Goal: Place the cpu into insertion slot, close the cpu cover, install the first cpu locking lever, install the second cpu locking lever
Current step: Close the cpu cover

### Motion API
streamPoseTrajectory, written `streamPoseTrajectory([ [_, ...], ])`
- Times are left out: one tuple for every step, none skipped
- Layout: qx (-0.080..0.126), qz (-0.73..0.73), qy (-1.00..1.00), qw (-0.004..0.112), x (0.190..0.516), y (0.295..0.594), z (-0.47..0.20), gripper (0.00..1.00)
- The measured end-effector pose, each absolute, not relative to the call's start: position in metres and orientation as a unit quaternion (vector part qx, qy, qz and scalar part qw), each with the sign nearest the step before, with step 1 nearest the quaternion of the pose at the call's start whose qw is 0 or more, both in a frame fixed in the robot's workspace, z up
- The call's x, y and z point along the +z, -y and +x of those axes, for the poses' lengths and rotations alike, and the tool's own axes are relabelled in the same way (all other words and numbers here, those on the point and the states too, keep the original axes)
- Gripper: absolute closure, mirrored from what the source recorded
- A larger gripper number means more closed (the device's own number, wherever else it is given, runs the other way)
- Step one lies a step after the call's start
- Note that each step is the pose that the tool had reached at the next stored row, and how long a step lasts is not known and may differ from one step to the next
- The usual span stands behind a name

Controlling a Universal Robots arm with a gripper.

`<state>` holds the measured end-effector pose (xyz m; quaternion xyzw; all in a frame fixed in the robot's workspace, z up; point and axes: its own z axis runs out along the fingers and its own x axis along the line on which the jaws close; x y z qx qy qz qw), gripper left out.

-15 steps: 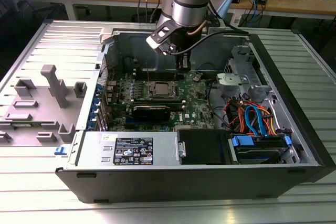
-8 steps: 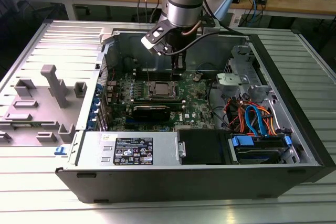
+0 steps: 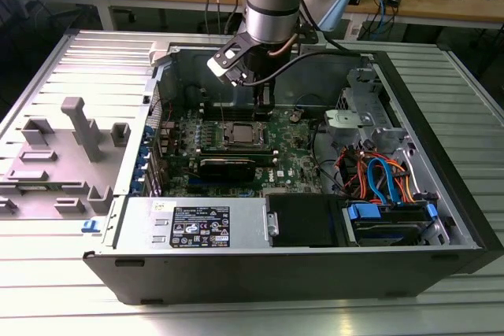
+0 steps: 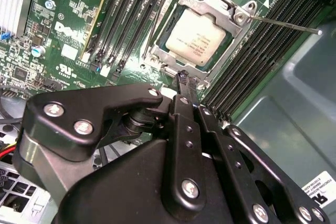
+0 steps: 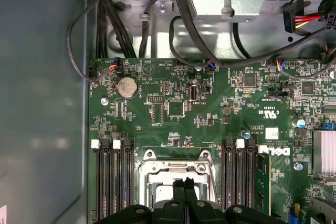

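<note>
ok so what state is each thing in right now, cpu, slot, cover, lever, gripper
cpu: seated in the slot, metal top up
insertion slot: filled by the cpu
cpu cover: closed flat over the cpu
locking lever: thin rod sticking out from the socket, looks unlatched
gripper: shut, empty, tips at the socket's edge
computer case: side open
</note>
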<state>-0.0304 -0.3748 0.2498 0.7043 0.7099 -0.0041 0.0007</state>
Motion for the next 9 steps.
streamPoseTrajectory([
  [-0.004,0.704,-0.71,0.001,0.2498,0.3748,-0.0305,0.89],
  [-0.004,0.704,-0.71,0.001,0.2497,0.3748,-0.0306,0.89],
  [-0.004,0.704,-0.71,0.001,0.2497,0.3748,-0.0307,0.89],
  [-0.004,0.704,-0.71,0.001,0.2497,0.3748,-0.0307,0.89],
  [-0.004,0.704,-0.71,0.001,0.2497,0.3748,-0.0307,0.89],
  [-0.004,0.704,-0.71,0.001,0.2497,0.3748,-0.0307,0.89],
  [-0.004,0.704,-0.71,0.001,0.2497,0.3748,-0.0307,0.89],
  [-0.004,0.704,-0.71,0.001,0.2496,0.3748,-0.0312,0.89],
  [-0.003,0.704,-0.71,0.001,0.2493,0.3752,-0.0336,0.89],
])
